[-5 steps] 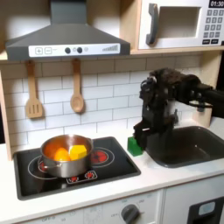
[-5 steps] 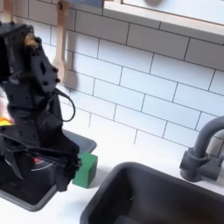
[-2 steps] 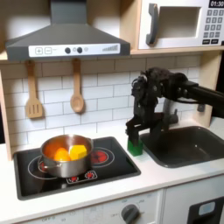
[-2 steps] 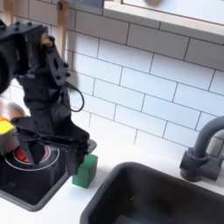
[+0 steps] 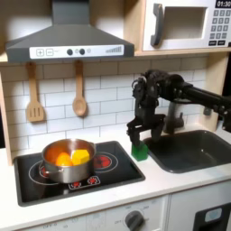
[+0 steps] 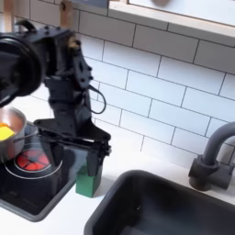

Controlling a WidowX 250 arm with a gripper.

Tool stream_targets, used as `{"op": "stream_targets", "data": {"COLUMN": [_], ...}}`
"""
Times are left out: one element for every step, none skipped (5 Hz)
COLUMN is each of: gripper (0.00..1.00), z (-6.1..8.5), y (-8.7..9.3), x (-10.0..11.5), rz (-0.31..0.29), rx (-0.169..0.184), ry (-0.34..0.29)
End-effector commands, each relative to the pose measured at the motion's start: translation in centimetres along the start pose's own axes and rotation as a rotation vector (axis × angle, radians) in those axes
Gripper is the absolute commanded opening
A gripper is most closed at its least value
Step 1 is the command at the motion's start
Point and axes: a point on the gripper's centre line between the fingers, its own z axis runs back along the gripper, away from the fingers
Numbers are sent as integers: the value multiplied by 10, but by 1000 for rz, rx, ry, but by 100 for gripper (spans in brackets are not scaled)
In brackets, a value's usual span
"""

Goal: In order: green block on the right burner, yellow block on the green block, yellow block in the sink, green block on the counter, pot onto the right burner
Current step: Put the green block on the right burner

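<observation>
Green block (image 5: 139, 151) sits on the counter (image 5: 180, 183) between cooktop (image 5: 77, 171) and sink (image 5: 194, 149), directly under the gripper (image 5: 136, 138); contact and jaw spread cannot be told. The first exterior view shows the pot (image 5: 68, 160) holding the yellow block (image 5: 80, 156); the second exterior view shows the faucet (image 6: 213, 156).

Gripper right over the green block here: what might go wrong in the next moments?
1. The green block sits on the counter between the cooktop and the sink; an off-centre close of the gripper might nudge it into the basin.
2. The pot stands close by the right burner, so the carry could clip it.
</observation>
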Motion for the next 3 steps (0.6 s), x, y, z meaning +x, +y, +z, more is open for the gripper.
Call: {"op": "stream_targets", "data": {"gripper": [100, 100, 100], "z": [-14, -22, -30], "y": [-7, -6, -4], "x": [19, 21, 21], "rz": [-8, 6, 24], "rx": [13, 28, 34], "ry": [16, 26, 45]}}
